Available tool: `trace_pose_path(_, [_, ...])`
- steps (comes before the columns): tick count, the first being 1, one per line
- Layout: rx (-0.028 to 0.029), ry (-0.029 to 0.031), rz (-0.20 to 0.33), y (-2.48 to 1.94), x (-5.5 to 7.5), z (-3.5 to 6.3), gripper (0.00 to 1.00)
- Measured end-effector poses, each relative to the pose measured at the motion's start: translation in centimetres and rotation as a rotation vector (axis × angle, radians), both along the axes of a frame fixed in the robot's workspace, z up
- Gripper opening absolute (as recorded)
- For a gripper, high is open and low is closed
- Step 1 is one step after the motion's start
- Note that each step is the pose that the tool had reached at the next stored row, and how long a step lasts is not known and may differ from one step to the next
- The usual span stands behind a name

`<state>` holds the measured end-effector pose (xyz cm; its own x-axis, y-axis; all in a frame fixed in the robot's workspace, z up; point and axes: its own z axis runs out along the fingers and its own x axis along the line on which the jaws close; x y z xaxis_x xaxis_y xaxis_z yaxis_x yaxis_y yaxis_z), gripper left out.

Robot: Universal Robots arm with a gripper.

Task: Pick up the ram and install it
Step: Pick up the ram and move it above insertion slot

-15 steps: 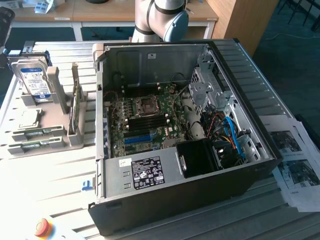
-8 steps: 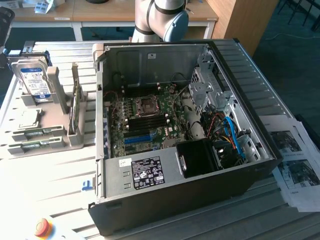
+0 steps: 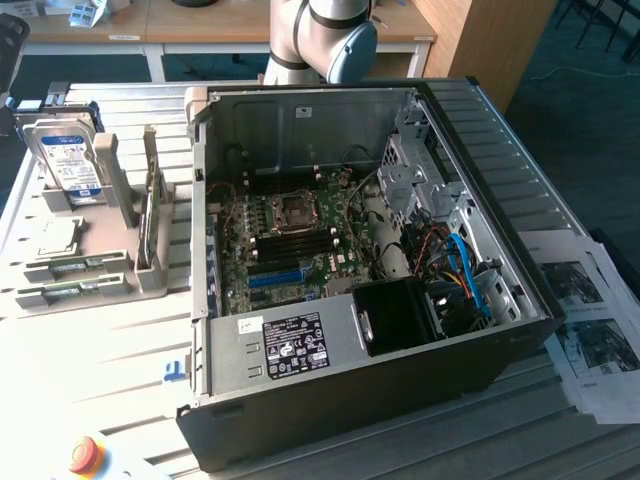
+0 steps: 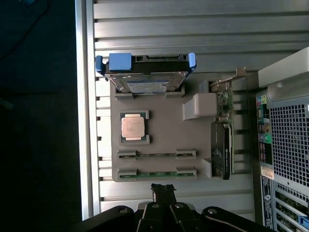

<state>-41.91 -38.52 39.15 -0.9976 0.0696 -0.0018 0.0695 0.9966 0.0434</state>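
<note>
My claw [image 4: 163, 188] hangs clenched and empty, pointing down near the grey tray's [image 4: 164, 121] edge, where the ram [image 4: 156, 173], thin and green, sits slotted on edge.

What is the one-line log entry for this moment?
tool: shut, holding nothing, nearest the ram | ram: lying in grey holder, not picked up | computer case: open

Cropped edges, unreadable detail
In the exterior view the upper edge cuts off the arm [image 3: 322, 35], the upper left corner a dark object [image 3: 10, 50], the right edge the papers [image 3: 597, 335]; print on the case label [image 3: 293, 345] and chips on the lower-left ram [image 3: 72, 293] are too small to tell.
</note>
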Motion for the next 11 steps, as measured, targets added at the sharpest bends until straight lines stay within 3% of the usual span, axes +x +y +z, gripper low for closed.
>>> trace_pose_path(11, [0.0,0.0,0.109,0.0,0.0,-0.02,0.1])
